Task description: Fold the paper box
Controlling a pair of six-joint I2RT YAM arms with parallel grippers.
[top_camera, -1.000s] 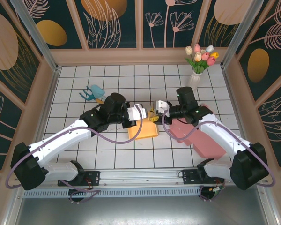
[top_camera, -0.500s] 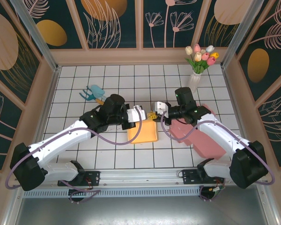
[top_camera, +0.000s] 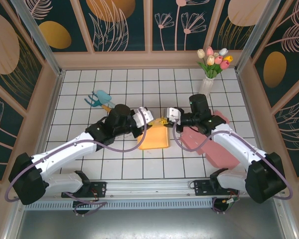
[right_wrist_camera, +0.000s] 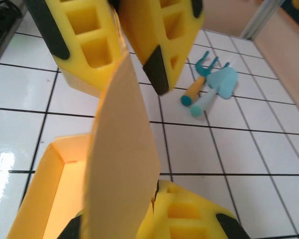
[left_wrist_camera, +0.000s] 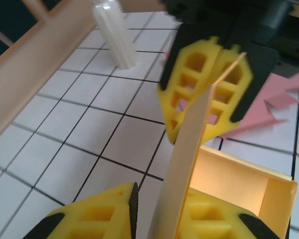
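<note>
The yellow paper box (top_camera: 154, 138) lies open on the tiled table between the two arms, with one flap (left_wrist_camera: 194, 144) standing upright at its far edge. My right gripper (top_camera: 165, 119) is shut on that flap's top, and the pinch faces me in the left wrist view (left_wrist_camera: 209, 84). My left gripper (left_wrist_camera: 162, 191) straddles the same flap lower down with its jaws slightly open. One finger (left_wrist_camera: 99, 214) stands clear of the paper; the other rests against it. In the right wrist view the flap (right_wrist_camera: 122, 164) rises from my right gripper (right_wrist_camera: 124, 209), with the box's inside (right_wrist_camera: 60, 189) at its left.
A flat pink paper sheet (top_camera: 214, 144) lies under the right arm. A vase of tulips (top_camera: 209, 74) stands at the back right. Teal garden tools (top_camera: 100, 99) lie at the back left. Wooden walls (top_camera: 45, 109) enclose the table.
My right gripper has closed onto the upright flap. My left gripper was shut on the flap; it has parted its jaws and turned slightly.
</note>
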